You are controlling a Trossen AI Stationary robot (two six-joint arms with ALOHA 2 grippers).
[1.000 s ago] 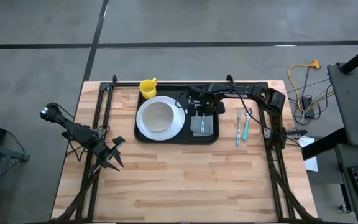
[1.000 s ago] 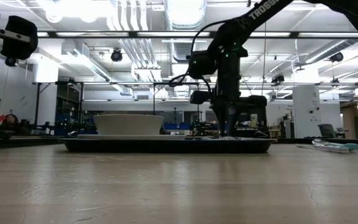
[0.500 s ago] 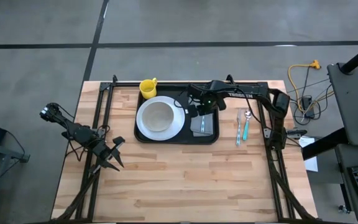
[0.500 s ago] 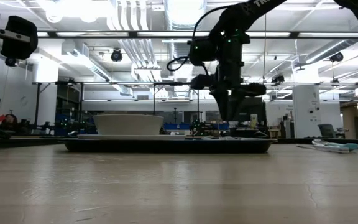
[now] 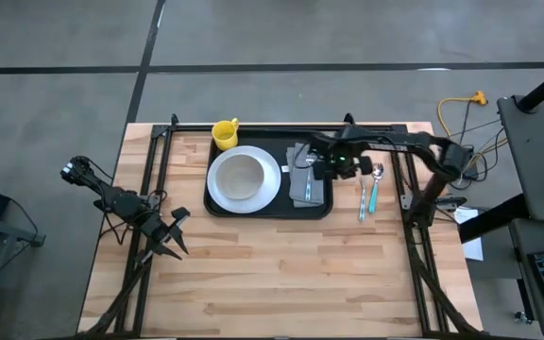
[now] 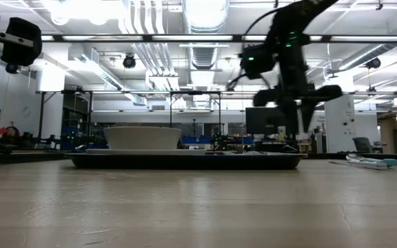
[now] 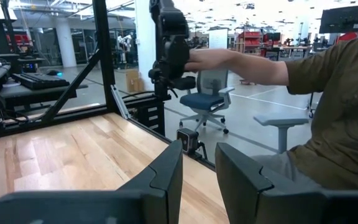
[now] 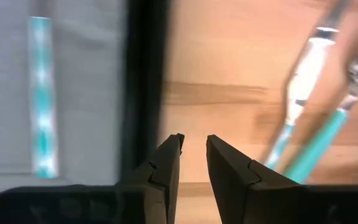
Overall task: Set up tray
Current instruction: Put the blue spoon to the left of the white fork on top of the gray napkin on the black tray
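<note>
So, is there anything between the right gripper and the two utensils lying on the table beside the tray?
Nothing visible. The right gripper hangs empty over the right rim of the tray, and only bare wood separates it from the utensils on the table. The napkin with one utensil lies on the tray, on the other side.

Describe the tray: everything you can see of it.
The tray is flat, black and rectangular, with rounded corners and a low raised rim. It lies level near the table's far edge. A white plate with a bowl fills its left part; a grey napkin carrying a teal-handled utensil lies on its right. A yellow mug stands in its far left corner.
</note>
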